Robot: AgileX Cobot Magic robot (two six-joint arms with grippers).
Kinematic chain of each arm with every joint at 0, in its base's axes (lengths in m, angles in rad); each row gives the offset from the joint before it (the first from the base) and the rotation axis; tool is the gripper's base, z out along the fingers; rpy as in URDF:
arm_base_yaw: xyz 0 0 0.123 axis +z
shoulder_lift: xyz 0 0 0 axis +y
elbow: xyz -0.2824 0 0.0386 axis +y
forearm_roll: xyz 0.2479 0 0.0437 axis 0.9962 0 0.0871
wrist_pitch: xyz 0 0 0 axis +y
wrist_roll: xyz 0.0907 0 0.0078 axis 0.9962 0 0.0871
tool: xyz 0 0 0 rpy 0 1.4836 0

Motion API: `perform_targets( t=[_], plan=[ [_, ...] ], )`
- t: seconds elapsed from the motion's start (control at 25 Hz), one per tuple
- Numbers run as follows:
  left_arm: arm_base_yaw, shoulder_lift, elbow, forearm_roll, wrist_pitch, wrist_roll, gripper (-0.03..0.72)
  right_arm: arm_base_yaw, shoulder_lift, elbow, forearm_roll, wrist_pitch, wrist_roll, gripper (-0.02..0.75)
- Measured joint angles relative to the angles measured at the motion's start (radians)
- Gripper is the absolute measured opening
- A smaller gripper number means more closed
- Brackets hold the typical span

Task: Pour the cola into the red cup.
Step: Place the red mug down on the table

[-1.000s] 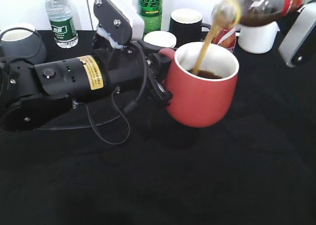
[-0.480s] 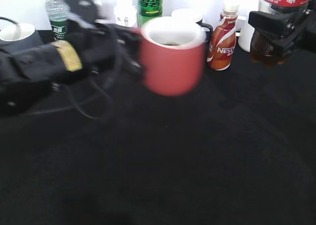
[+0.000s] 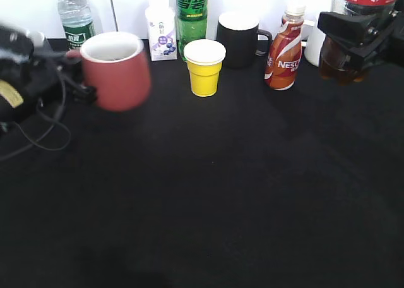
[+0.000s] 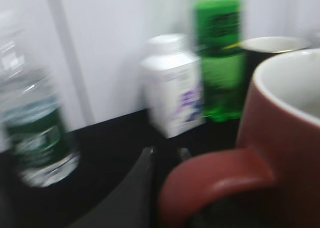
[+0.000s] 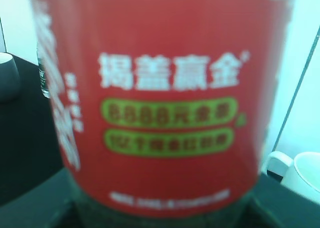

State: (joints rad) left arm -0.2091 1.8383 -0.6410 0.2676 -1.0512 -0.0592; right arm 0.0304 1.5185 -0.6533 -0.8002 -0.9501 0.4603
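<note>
The red cup (image 3: 117, 71) is upright at the left of the exterior view, blurred by motion, held by its handle in my left gripper (image 3: 79, 79). In the left wrist view the red cup (image 4: 285, 138) fills the right side and a dark finger (image 4: 135, 188) lies against its loop handle. The cola bottle (image 3: 356, 23) stands upright at the far right, its top out of view, with my right gripper (image 3: 353, 38) shut round it. Its red label (image 5: 160, 98) fills the right wrist view.
Along the back stand a water bottle (image 3: 77, 16), a white carton (image 3: 160, 30), a green Sprite bottle (image 3: 192, 13), a yellow cup (image 3: 204, 67), a black mug (image 3: 238, 38) and a Nescafe bottle (image 3: 284, 48). A white mug (image 5: 305, 175) is behind the cola.
The pour has ended: the cola bottle went from tilted to upright at the right. My left gripper carried the red cup from the middle to the far left.
</note>
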Motion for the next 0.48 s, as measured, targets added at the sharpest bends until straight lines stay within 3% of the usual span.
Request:
perform_targets(
  t=[0.12,0.32,0.48],
  plan=[
    [0.01,0.135,-0.052,-0.062,-0.066,0.01,0.077,0.0,0.0,0.0,0.0,-0.001,0.001,0.417],
    [0.015,0.319,-0.233,-0.071,-0.068,0.013,0.077,0.0,0.0,0.0,0.0,-0.002,0.001,0.417],
    [0.051,0.357,-0.27,-0.037,-0.08,0.006,0.078,0.0,0.0,0.0,0.001,-0.001,0.001,0.417]
  ],
)
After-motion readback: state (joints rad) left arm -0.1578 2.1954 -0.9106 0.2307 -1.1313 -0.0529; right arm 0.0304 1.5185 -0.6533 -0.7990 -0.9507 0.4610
